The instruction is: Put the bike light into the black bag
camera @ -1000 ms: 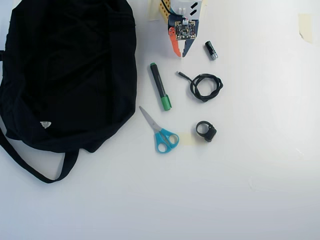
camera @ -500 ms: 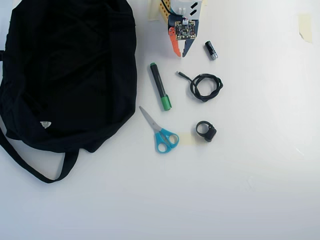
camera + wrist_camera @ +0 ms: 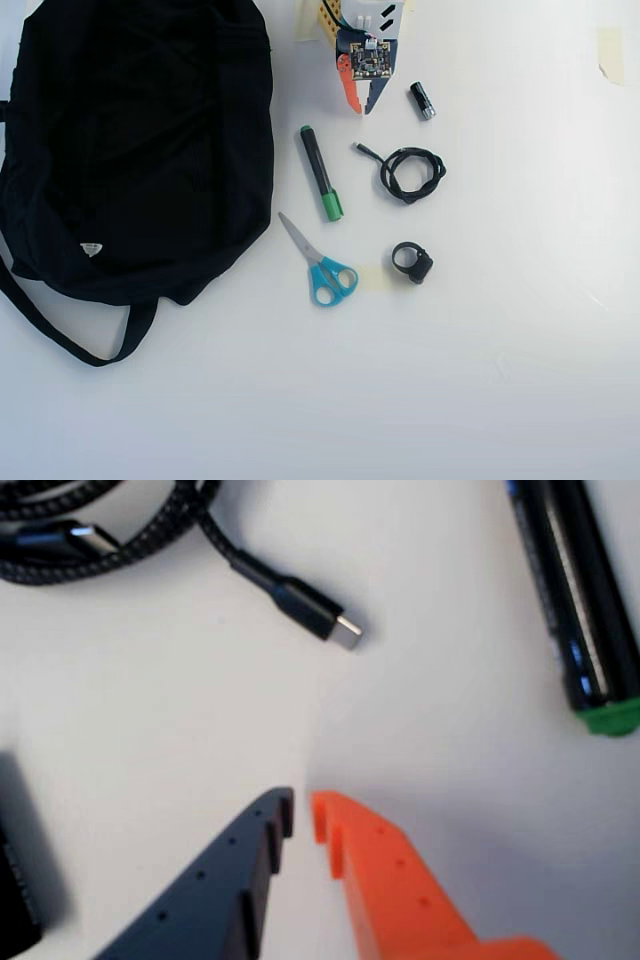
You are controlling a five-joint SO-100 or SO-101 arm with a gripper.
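Pincer [image 3: 363, 108] seen nearly closed and empty; bike light [image 3: 412, 263] hasn't been reached yet, so it must be approached first.

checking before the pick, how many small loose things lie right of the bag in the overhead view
5: marker, scissors, coiled cable, small cylinder, bike light. None looks hidden beside the black bag.

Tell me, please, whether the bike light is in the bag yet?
Not yet: the bike light lies on the table, right of the scissors, apart from the black bag.
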